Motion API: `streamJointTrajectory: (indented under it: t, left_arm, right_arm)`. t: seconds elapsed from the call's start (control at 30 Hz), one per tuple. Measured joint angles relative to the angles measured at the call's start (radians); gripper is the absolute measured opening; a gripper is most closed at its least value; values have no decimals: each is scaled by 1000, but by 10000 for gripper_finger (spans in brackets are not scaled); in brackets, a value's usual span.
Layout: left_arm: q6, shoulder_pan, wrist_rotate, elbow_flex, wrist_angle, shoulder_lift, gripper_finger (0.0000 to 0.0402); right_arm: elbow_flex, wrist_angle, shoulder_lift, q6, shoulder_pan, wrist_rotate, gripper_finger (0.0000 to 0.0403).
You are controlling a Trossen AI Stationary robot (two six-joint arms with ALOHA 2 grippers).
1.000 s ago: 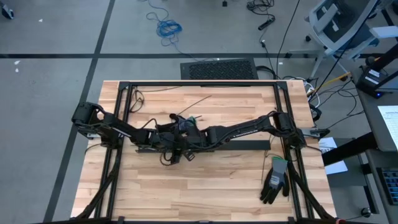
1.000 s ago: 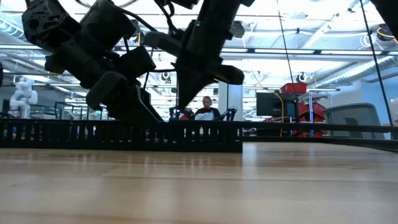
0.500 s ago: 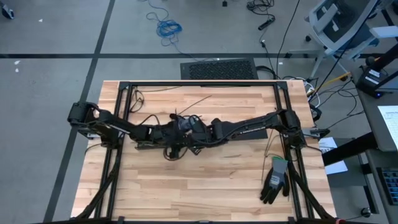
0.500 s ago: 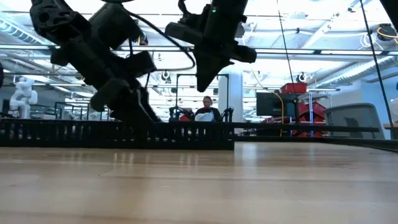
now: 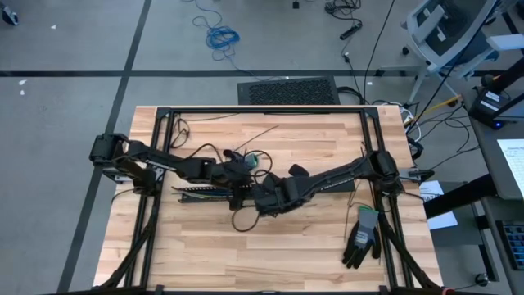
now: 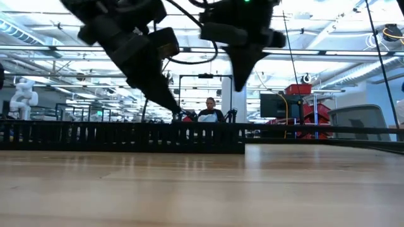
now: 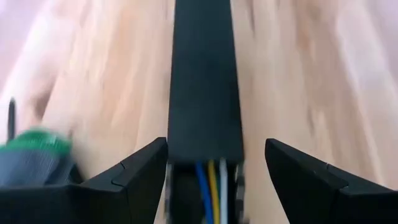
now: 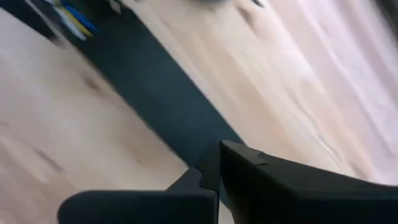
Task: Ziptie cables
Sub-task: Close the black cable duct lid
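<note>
Left gripper [image 7: 205, 180]: jaws wide, raised above the black duct [image 7: 204, 81].
Cables [image 7: 211, 183]: lie inside the duct on the tabletop [image 5: 270, 246].
Right gripper [image 5: 266, 201]: jaws shut, empty, raised well above the duct.
</note>
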Motion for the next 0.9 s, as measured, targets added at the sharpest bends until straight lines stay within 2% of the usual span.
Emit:
streamJointTrajectory:
  t: [0.17, 0.27, 0.4, 0.57, 0.7, 0.9]
  left_arm:
    - [37, 0, -1, 143, -372, -30, 265]
    - [15, 0, 8, 149, -477, -92, 265]
    - [-36, 2, -37, 102, -575, -197, 265]
    - [-120, 1, -47, 2, -558, -300, 265]
    - [-133, 6, -11, -66, -518, -302, 265]
    - [-146, 7, 54, -68, -480, -284, 265]
  right_arm:
    - [0, -111, -25, 57, 5, 64, 0]
    - [0, -127, -33, 65, 9, 101, 0]
    - [0, -145, -34, 74, 26, 114, 0]
    - [0, -171, -35, 74, 42, 119, 0]
    - [0, -187, -35, 74, 47, 120, 0]
    - [0, -209, -35, 99, 65, 114, 0]
